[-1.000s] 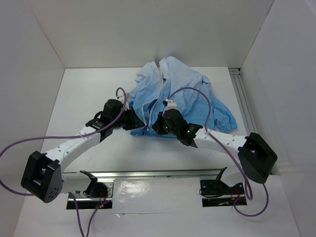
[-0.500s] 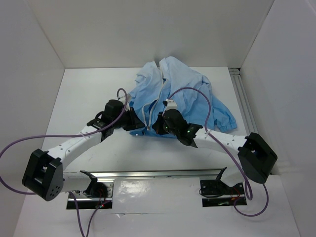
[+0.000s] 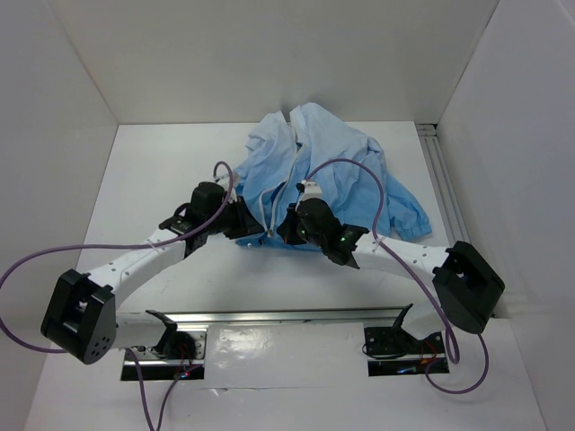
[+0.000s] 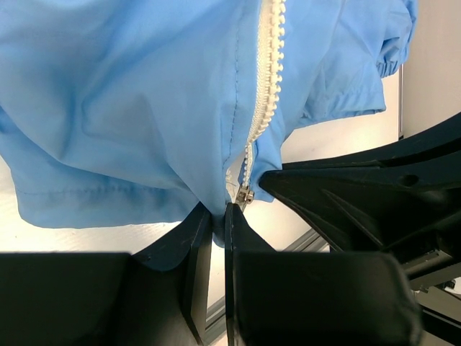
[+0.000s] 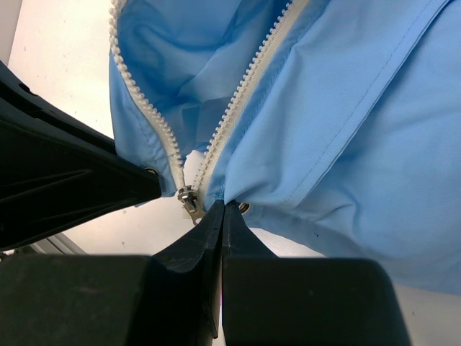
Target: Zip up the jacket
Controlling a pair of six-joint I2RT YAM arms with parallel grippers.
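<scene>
1. Left hand [image 3: 252, 226]: closed, pinching the near hem of the jacket [image 3: 334, 171] just left of the slider [image 4: 245, 193].
2. Slider sits at the very bottom of the zipper [image 5: 241, 90], at the hem. Both tooth rows enter it, then spread apart directly above.
3. Right hand [image 3: 282, 233]: closed on the hem just right of the slider, the two hands almost touching.
4. Progress, as judged: the bottom ends look joined and both hems are held. The slider is not yet drawn up, so the whole run remains open.
5. Jacket lies crumpled mid-bench [image 3: 153, 171]. Hem near, collar end far. Long axis and zipper run near to far, leaning slightly right.
</scene>
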